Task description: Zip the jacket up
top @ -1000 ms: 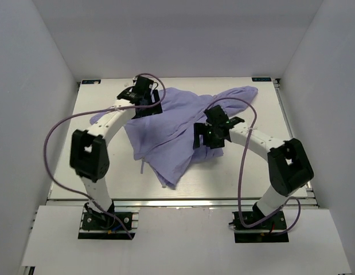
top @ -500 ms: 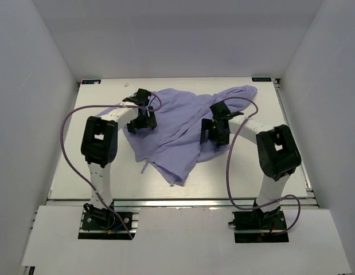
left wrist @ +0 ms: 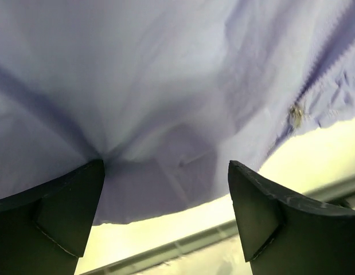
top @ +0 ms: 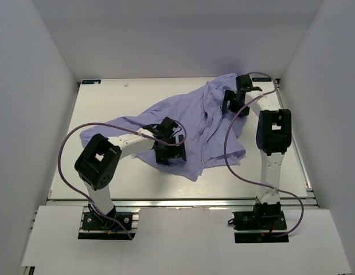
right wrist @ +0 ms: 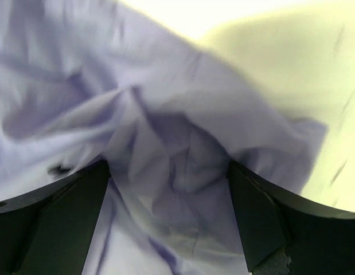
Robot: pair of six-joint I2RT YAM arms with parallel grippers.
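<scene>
The lavender jacket (top: 191, 117) lies spread across the table, from a sleeve at the left to a bunched part at the far right. My left gripper (top: 166, 150) is over its near edge; in the left wrist view (left wrist: 166, 166) the jaws stand wide apart with fabric (left wrist: 166, 74) hanging between them. A zipper edge with a small metal piece (left wrist: 294, 113) shows at the right. My right gripper (top: 231, 102) is at the jacket's far right part; in the right wrist view (right wrist: 168, 166) the jaws stand wide apart over crumpled fabric (right wrist: 177, 143).
The pale table (top: 108, 109) is walled in by white panels on three sides. A metal rail (top: 183, 201) runs along the near edge. Purple cables (top: 68, 143) loop from both arms over the table. A white drawstring (top: 202, 166) hangs at the jacket's near hem.
The left gripper moved from the far left toward the near middle. The right gripper moved to the far right. The jacket was drawn out wider, with one sleeve now stretched to the left.
</scene>
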